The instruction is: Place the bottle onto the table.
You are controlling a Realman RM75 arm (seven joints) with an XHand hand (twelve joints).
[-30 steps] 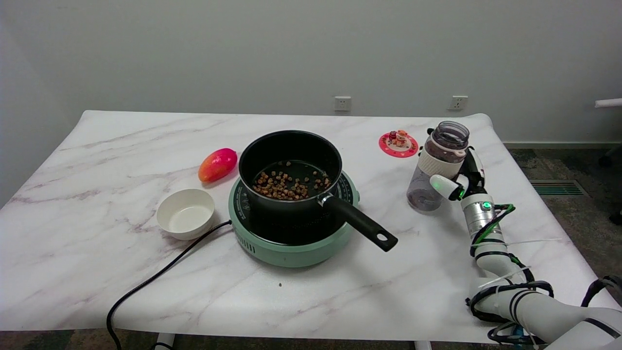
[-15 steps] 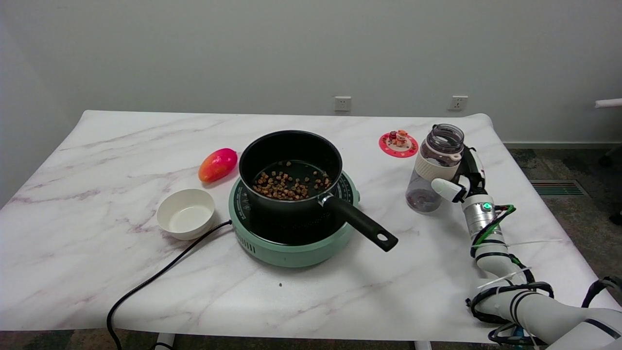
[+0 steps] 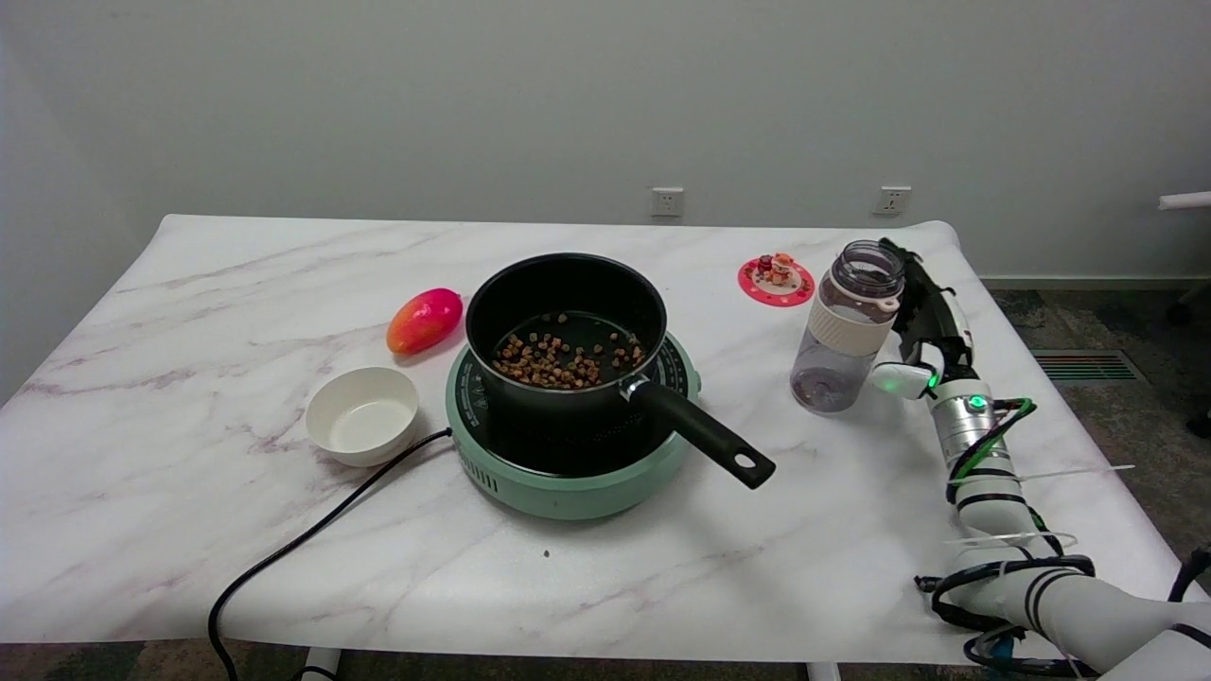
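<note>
A: Where was the bottle point(image 3: 848, 331)?
B: Upright on the table point(image 3: 284, 284), right of the pot point(image 3: 566, 331), near the red coaster point(image 3: 776, 280).
A: Right hand point(image 3: 925, 326)?
B: Just beside the bottle, fingers spread, holding nothing.

Right hand point(image 3: 925, 326) released bottle point(image 3: 845, 329), fingers spread, shifted right; bottle standing on table.

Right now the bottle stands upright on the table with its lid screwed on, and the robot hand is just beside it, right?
Not quite. The bottle has no lid on: the head view looks straight into its open mouth. The rest holds: it stands upright on the table, and the robot hand is just beside it, on its right side in the picture.
</note>
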